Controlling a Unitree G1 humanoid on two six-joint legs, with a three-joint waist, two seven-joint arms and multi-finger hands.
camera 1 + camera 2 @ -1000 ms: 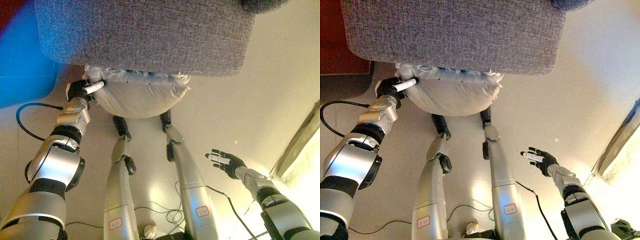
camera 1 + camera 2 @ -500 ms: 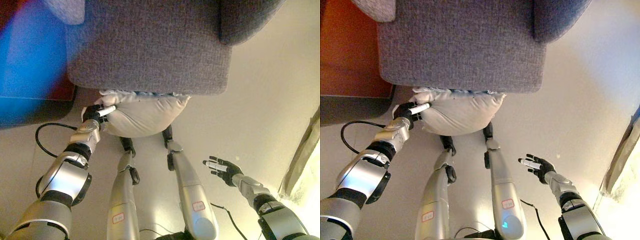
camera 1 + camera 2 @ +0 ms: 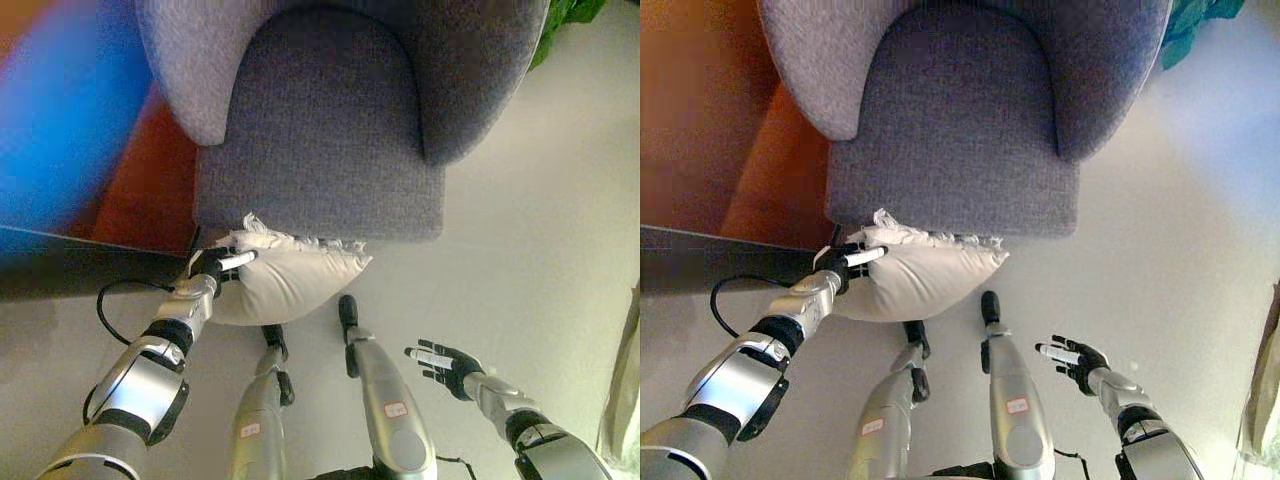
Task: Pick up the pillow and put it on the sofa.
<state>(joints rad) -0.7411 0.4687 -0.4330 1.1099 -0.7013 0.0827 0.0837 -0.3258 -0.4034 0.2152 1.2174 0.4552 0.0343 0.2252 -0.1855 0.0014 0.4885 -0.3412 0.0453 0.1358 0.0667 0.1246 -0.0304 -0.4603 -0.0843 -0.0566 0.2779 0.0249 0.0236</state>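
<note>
A white pillow (image 3: 290, 276) with a frilled edge hangs just in front of the grey sofa chair's seat (image 3: 320, 140), below its front edge. My left hand (image 3: 215, 266) is shut on the pillow's left corner and holds it off the floor; it also shows in the right eye view (image 3: 843, 262). My right hand (image 3: 441, 361) is open and empty, fingers spread, low at the right, well apart from the pillow (image 3: 925, 275).
The grey sofa chair has rounded arms (image 3: 190, 60) on both sides of its seat. A reddish-brown piece of furniture stands to its left, with a dark strip (image 3: 60, 270) in front of it. Something green (image 3: 565, 15) sits at the top right. Pale floor (image 3: 540, 230) lies to the right.
The camera has tilted up, so the whole chair seat and arms now show. My left hand has kept its hold and the pillow has risen closer to the seat's front edge. The right hand stays open.
</note>
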